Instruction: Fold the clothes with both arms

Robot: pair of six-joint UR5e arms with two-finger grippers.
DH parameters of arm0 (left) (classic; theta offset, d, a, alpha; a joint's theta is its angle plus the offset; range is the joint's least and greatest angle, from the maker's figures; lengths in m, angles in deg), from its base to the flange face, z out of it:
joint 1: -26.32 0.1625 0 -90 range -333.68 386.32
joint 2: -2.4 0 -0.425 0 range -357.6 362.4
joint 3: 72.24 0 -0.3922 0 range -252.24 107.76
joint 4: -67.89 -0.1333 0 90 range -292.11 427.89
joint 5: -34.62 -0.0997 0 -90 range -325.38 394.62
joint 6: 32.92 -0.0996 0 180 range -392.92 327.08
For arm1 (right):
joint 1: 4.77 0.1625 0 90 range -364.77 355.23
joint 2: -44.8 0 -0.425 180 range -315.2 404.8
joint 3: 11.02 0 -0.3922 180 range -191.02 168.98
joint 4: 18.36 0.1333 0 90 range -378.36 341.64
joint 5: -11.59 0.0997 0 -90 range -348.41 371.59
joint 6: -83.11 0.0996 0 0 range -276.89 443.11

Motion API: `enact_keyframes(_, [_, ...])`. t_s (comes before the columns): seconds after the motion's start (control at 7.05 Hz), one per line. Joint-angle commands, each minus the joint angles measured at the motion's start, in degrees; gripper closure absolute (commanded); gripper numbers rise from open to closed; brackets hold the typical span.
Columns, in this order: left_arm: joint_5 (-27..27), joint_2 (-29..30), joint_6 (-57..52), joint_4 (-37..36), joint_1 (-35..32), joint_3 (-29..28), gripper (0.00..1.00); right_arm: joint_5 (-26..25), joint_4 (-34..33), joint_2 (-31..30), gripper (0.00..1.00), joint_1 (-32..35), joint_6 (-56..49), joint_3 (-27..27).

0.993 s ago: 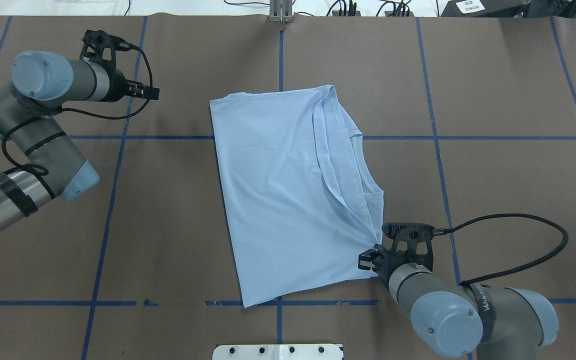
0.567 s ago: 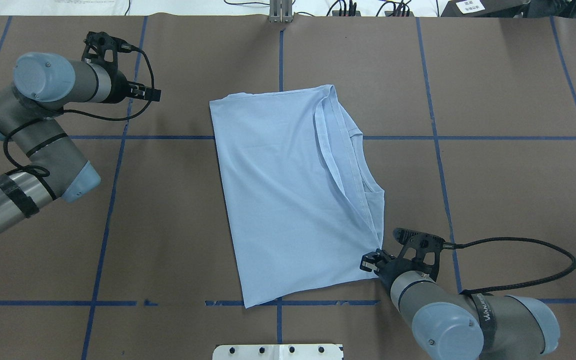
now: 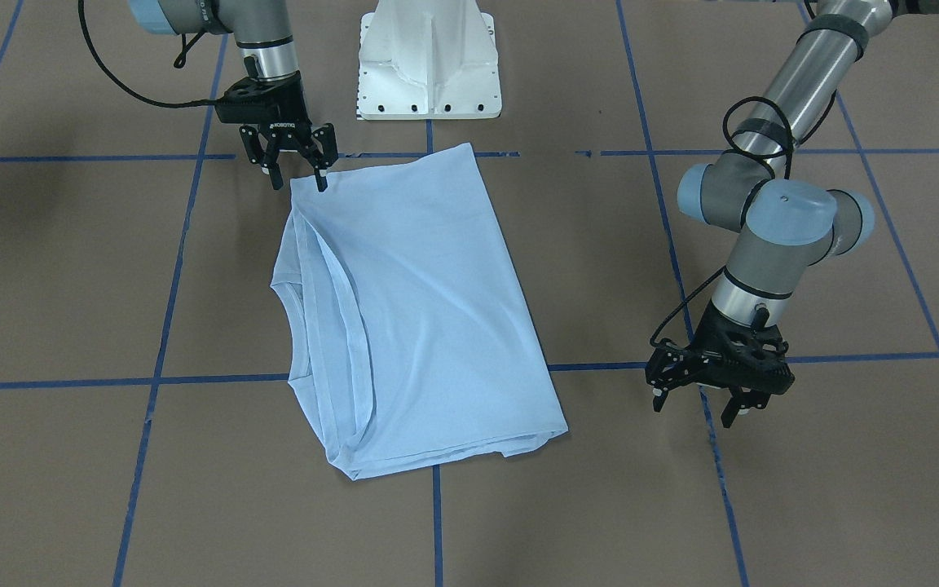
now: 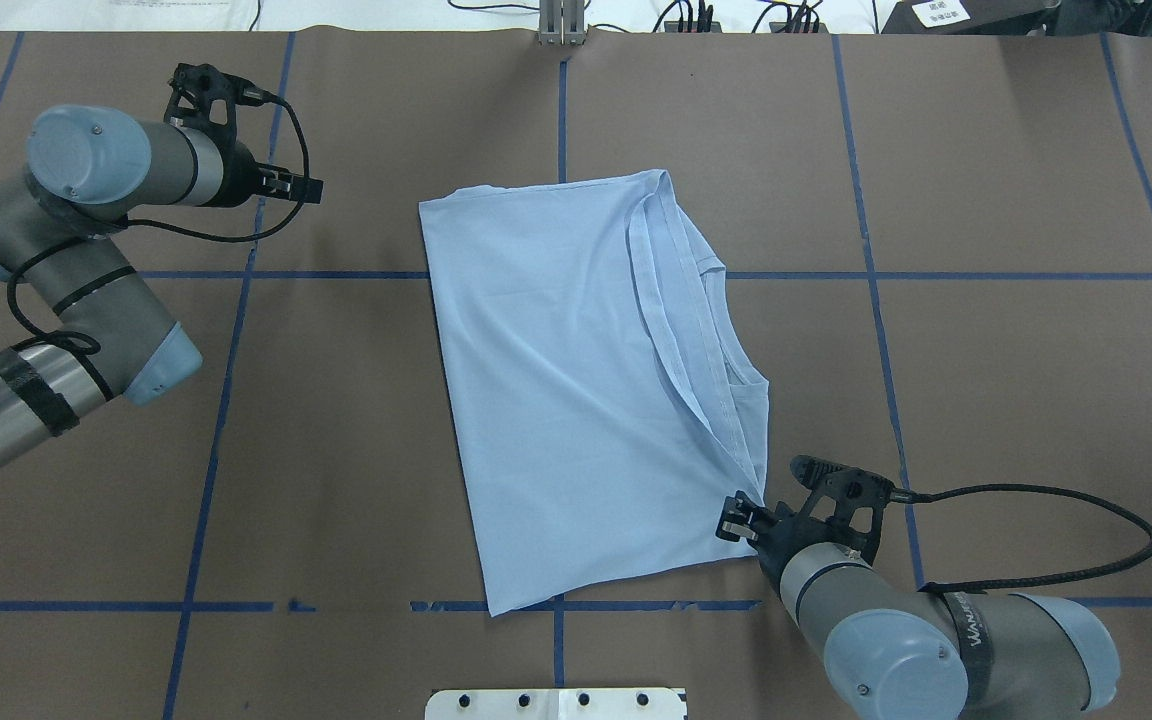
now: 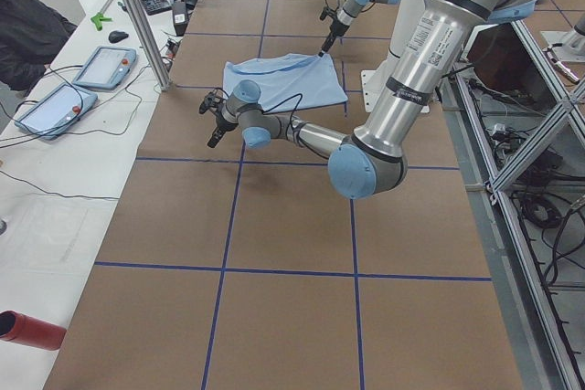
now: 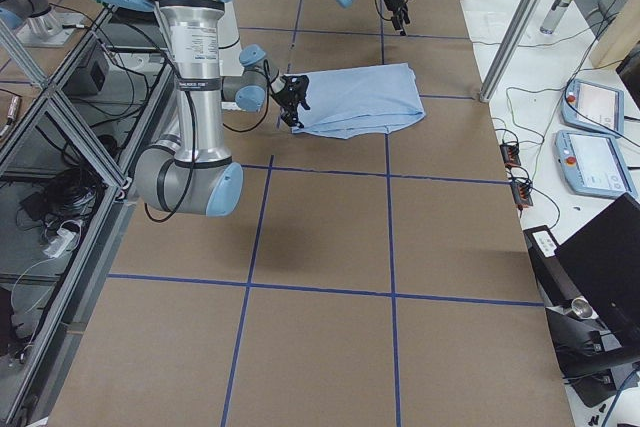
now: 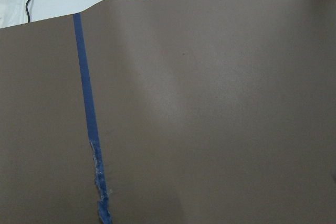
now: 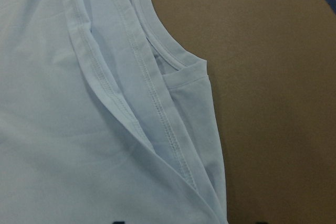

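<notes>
Brown table (image 4: 1016, 380) shows the right gripper (image 4: 736, 520) nearest, fingers spread at a corner of the light blue T-shirt (image 4: 566, 400) folded in the middle, where it might pinch one layer and drag the fold open, while the left gripper (image 4: 301, 185) hangs spread wide, far off.

Here's the light blue T-shirt (image 4: 576, 400), folded flat in the middle of the overhead view. It's a tilted oblong with its smooth long side toward the frame's left. Stitched hems and the ribbed collar (image 8: 167, 55) stack in layers along its right edge. The right arm (image 4: 896, 650) reaches in from the lower right. The right gripper (image 4: 728, 524) sits at the shirt's lower right corner, jaws apart, one fingertip right at the cloth's edge. The left arm (image 4: 66, 290) bends in the upper left. The left gripper (image 4: 311, 187) has its jaws spread and is well apart from the shirt.
</notes>
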Motion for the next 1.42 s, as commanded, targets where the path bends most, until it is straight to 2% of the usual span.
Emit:
enact_keyframes(0.0, [0.06, 0.0, 0.0, 0.0, 0.0, 0.03, 0.0, 5.83, -0.63, 3.49, 0.0, 5.64, -12.98, 1.4])
enact_keyframes(0.14, [0.06, 0.0, 0.0, 0.0, 0.0, 0.03, 0.0, 8.65, -1.51, 6.82, 0.0, 8.02, -18.0, 5.25])
enact_keyframes(0.28, [-0.02, 0.0, 0.0, 0.0, 0.0, -0.05, 0.0, 9.46, -5.52, 11.2, 0.0, 9.17, -22.4, 8.86])
enact_keyframes(0.43, [0.06, 0.0, 0.0, 0.0, 0.0, -0.05, 0.0, 10.42, -10.78, 14.64, 0.0, 9.97, -23.93, 10.28])
enact_keyframes(0.57, [-0.02, 0.0, 0.0, 0.0, 0.0, -0.05, 0.0, 11.13, -13.27, 14.94, 0.0, 10.24, -24.64, 10.38])
enact_keyframes(0.85, [0.06, 0.0, 0.0, 0.0, 0.0, -0.05, 0.0, 11.23, -13.38, 14.85, 0.0, 10.42, -25.52, 12.48])
enact_keyframes(1.28, [0.06, 0.0, 0.0, 0.0, 0.0, 0.03, 0.0, 11.93, -15.38, 14.85, 0.0, 12.08, -28.68, 12.58])
